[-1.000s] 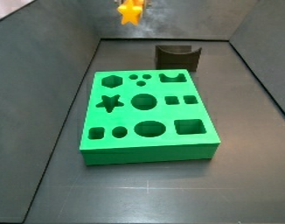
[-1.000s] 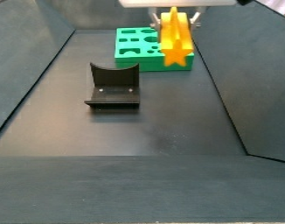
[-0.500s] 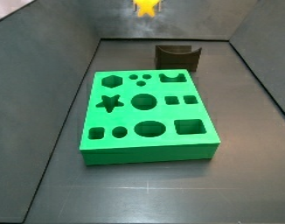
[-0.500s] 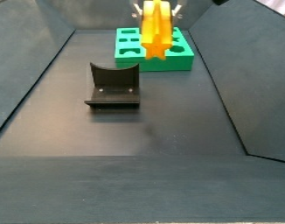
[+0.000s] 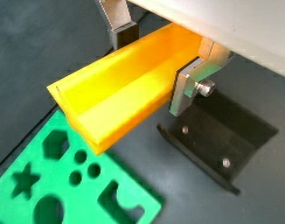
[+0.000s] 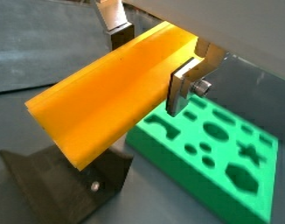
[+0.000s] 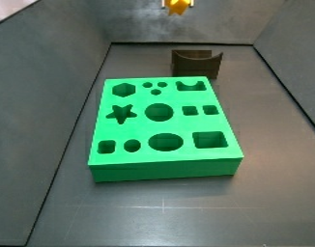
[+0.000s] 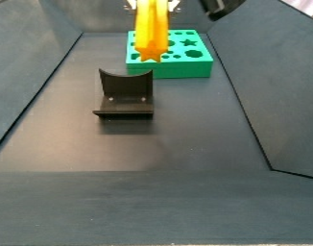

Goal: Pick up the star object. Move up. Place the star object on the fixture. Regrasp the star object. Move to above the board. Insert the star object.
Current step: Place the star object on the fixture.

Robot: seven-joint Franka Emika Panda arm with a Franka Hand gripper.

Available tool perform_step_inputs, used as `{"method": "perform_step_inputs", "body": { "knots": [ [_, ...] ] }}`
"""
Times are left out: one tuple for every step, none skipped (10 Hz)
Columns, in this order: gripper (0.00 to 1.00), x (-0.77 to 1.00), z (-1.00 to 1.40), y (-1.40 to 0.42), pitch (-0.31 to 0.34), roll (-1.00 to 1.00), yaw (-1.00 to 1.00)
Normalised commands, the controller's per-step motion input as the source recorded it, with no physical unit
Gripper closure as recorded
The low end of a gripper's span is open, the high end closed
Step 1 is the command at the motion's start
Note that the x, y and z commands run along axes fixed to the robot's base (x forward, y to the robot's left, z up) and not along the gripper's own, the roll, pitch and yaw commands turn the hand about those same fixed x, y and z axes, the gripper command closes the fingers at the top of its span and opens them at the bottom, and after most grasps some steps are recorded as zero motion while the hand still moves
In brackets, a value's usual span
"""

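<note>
The fixture [image 8: 123, 93] stood bare on the floor, and the board [image 7: 163, 129] beyond it showed only open holes. The star object [image 5: 125, 80] was clamped between the gripper [image 5: 163, 54] fingers [image 5: 188, 83], high above both.

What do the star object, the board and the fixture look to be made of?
Star object, held in the gripper above the floor: likely plastic, orange-yellow, smooth with a soft sheen. Board: bright green, matte, uniform colour, possibly plastic or a printed part. Fixture: dark, dull finish, screws visible in a wrist view; metal or plastic, unclear.
</note>
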Motion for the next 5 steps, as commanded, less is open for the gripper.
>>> {"method": "perform_step_inputs", "body": {
  "knots": [
    [1.0, 0.9, 0.02, 0.05, 0.099, -0.88, 0.02],
    [1.0, 0.77, 0.0, 0.05, 0.109, -0.67, -0.02],
    [1.0, 0.68, 0.0, 0.05, 0.111, -0.5, -0.05],
    [1.0, 0.55, -0.01, 0.04, 0.104, -0.3, -0.07],
    [1.0, 0.49, 0.0, 0.03, 0.095, -0.24, -0.08]
  ]
}}
